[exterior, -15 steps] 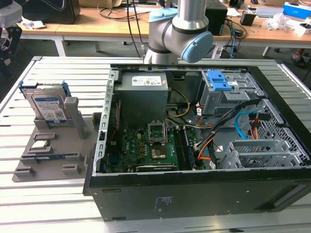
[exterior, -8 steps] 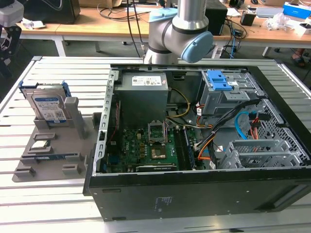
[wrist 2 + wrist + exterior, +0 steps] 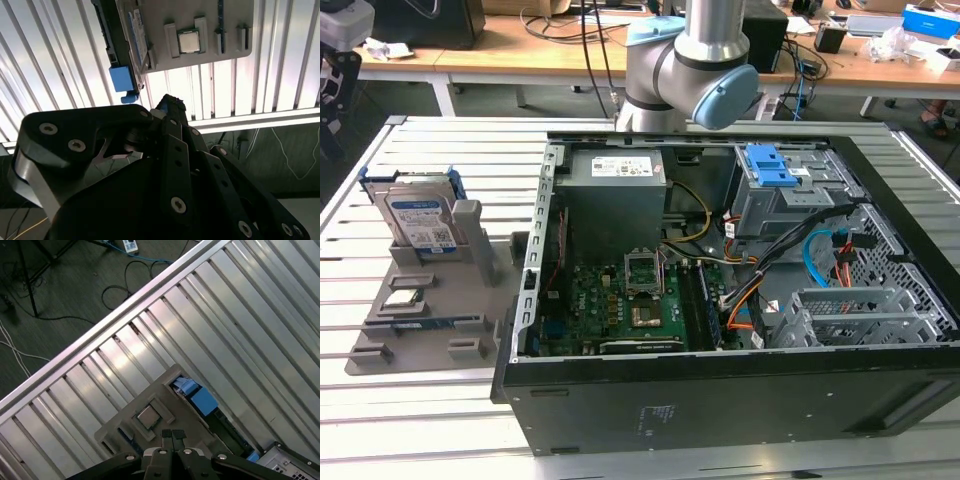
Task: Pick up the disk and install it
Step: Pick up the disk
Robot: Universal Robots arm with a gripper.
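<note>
The disk [image 3: 419, 214], a silver drive with a white-and-blue label in a blue bracket, stands upright in a slot of the grey holder tray [image 3: 430, 315] at the exterior view's left. Both wrist views look down on it edge-on: the disk [image 3: 132, 40] with its blue bracket end [image 3: 121, 79], and the disk [image 3: 202, 400] beside the tray. My gripper [image 3: 172, 434] hangs high above the tray, apart from the disk, with its black fingers closed together and nothing between them. The gripper [image 3: 167, 102] and its black linkage fill the foreground of the second wrist view.
An open computer case [image 3: 720, 390] lies on the slatted table, with a grey drive cage and blue latch [image 3: 772, 170] at its back and another grey cage [image 3: 850, 315] in front. A small square processor chip [image 3: 189, 42] sits in the tray. The arm's base [image 3: 690, 70] stands behind the case.
</note>
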